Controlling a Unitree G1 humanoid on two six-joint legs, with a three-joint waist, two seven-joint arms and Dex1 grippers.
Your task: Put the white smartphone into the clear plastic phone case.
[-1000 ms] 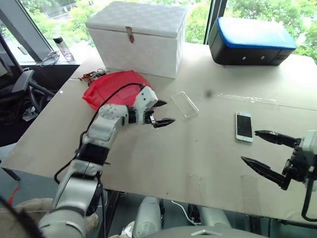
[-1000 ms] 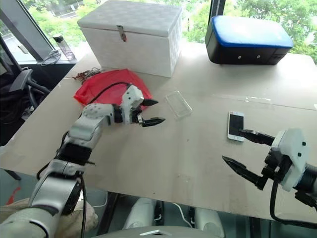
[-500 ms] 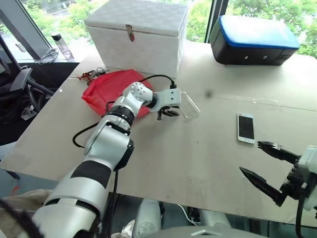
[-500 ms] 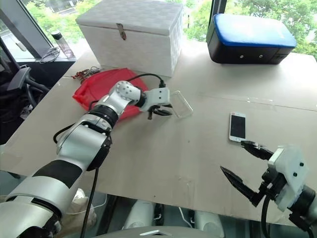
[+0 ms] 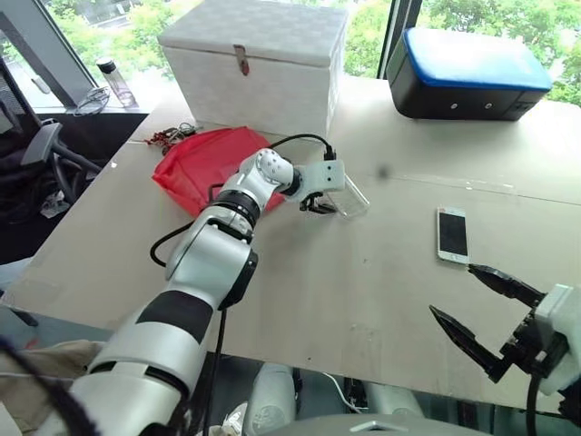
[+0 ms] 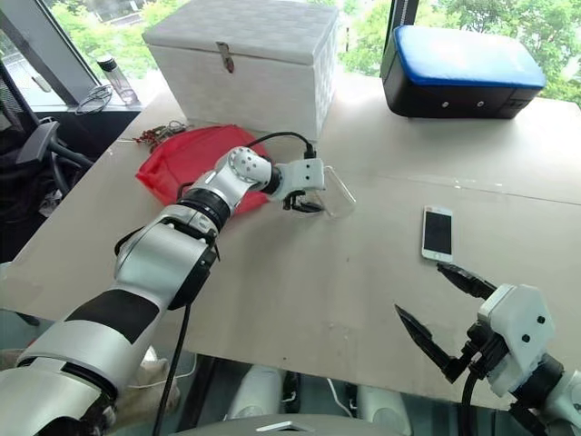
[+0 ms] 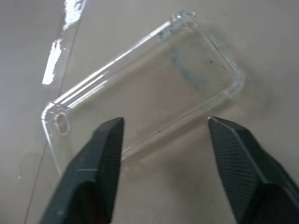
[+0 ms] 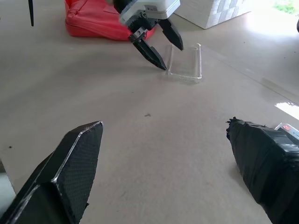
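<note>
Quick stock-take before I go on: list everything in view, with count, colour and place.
case: 1, clear, mid-table, flat, at the left gripper's tips
phone: 1, white with dark screen, on the table right of the case, untouched
pouch: 1, red, left of the case, in front of the white box
white box: 1, white with a metal clasp, back left of the table
black box: 1, black with a blue top, far right of the table
tape strip: 1, clear, on the table beyond the phone
bottle: 1, clear with a dark cap, on the ledge far left
table: 1, beige
left gripper: open, over the case's near end
right gripper: open, near the table's front edge, short of the phone
</note>
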